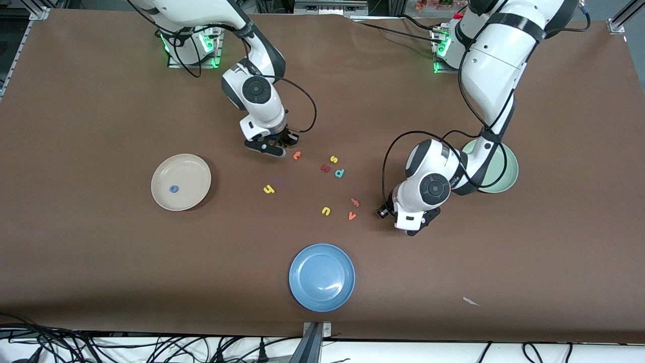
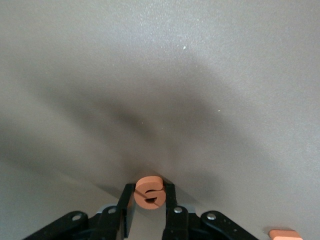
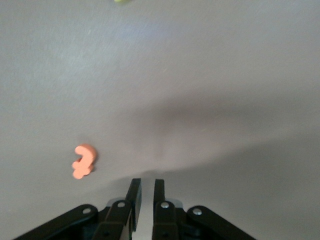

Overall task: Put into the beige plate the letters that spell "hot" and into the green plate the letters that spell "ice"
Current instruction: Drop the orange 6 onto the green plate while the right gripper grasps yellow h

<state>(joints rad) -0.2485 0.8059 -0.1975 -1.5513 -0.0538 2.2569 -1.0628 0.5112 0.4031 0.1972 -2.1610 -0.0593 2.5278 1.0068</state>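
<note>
My left gripper (image 2: pixel 149 196) is shut on the orange "e" (image 2: pixel 149 191), low over the table beside the green plate (image 1: pixel 508 171); in the front view the left gripper (image 1: pixel 416 230) hides the letter. The right gripper (image 3: pixel 145 187) is shut on nothing, low over the table, with the orange "t" (image 3: pixel 84 161) just beside its fingers. In the front view the right gripper (image 1: pixel 267 147) stands next to that "t" (image 1: pixel 297 155). The blue "o" (image 1: pixel 174 189) lies in the beige plate (image 1: pixel 189 169). On the table, nearer the front camera than the "t", lies the yellow "h" (image 1: pixel 269 189). The "i" and "c" are hidden.
Loose letters lie mid-table: yellow "s" (image 1: pixel 333 159), dark red "k" (image 1: pixel 325 168), teal "p" (image 1: pixel 340 173), yellow "u" (image 1: pixel 326 210), orange "v" (image 1: pixel 351 216) and another orange letter (image 1: pixel 355 202). A blue plate (image 1: pixel 322 277) sits near the front edge. The left arm covers part of the green plate.
</note>
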